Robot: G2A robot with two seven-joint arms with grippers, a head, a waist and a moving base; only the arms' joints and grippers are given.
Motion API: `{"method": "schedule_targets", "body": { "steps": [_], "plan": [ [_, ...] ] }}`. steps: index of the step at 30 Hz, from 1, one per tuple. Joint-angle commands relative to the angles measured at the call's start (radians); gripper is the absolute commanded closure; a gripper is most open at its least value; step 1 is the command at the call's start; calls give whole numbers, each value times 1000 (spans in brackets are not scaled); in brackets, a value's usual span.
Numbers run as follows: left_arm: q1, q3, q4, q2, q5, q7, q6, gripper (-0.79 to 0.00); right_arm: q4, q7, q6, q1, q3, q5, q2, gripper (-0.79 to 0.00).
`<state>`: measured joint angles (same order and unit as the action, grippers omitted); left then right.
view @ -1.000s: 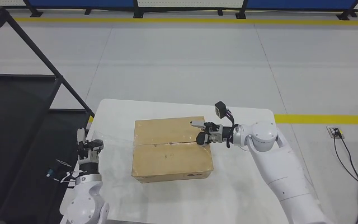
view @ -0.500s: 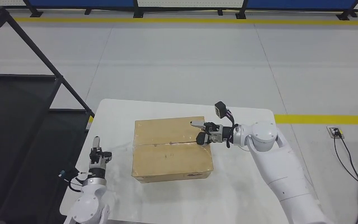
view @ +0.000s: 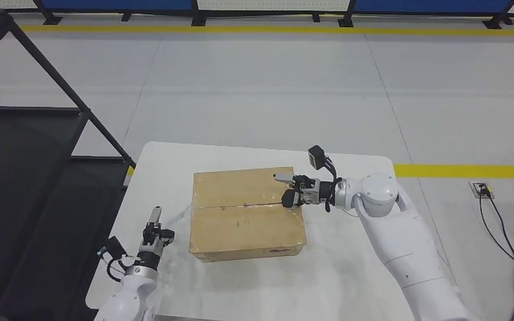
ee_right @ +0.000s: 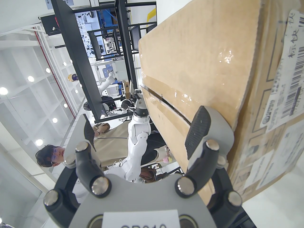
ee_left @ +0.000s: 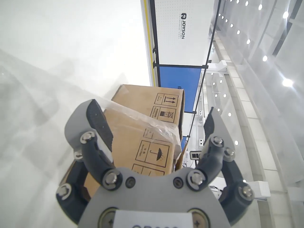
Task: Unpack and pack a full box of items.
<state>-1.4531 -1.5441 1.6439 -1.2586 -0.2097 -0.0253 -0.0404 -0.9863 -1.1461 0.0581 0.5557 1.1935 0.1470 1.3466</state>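
A: Where is the box?

B: The cardboard box (view: pixel 247 213) sits closed at the centre of the top view, on the white worktop (view: pixel 345 265). Its two top flaps meet in a seam (view: pixel 241 206) that runs left to right.

A: And the right pincer?

B: The right pincer (view: pixel 287 190) is at the box's right end, over the seam. Its fingers are spread and grip nothing (one pad (ee_right: pixel 198 131) lies right at the box's top edge; I cannot tell whether it touches).

A: The left one?

B: The left pincer (view: pixel 158 225) is at the lower left of the top view, just beside the box's left end and apart from it, released too. In its wrist view the fingers stand wide apart, with the box's end farther off between them and clear tape (ee_left: pixel 152 123) creased over a corner.
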Motion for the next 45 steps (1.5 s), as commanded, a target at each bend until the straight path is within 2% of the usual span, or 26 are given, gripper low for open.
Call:
{"method": "schedule_targets", "body": {
  "steps": [1,9,13,16,21,26,30,35,45],
  "plan": [
    [-20,2,13,-1,15,-14,-32,-785,0,0,0,0,0,0,0,-785],
    [-76,-15,37,-1,6,48,-105,-785,0,0,0,0,0,0,0,-785],
    [-91,-30,35,1,-3,85,-78,-785,0,0,0,0,0,0,0,-785],
    [-57,-17,7,0,-24,118,-21,-785,0,0,0,0,0,0,0,-785],
    [52,19,-81,-5,-54,151,67,-785,0,0,0,0,0,0,0,-785],
    [151,57,-171,-17,-99,102,132,-785,0,0,0,0,0,0,0,-785],
    [200,62,-207,-26,-145,44,142,-785,0,0,0,0,0,0,0,-785],
    [206,27,-195,-28,-202,24,129,-785,0,0,0,0,0,0,0,-785],
    [163,-24,-93,-26,-187,-14,90,-785,0,0,0,0,0,0,0,-785]
  ]
}}
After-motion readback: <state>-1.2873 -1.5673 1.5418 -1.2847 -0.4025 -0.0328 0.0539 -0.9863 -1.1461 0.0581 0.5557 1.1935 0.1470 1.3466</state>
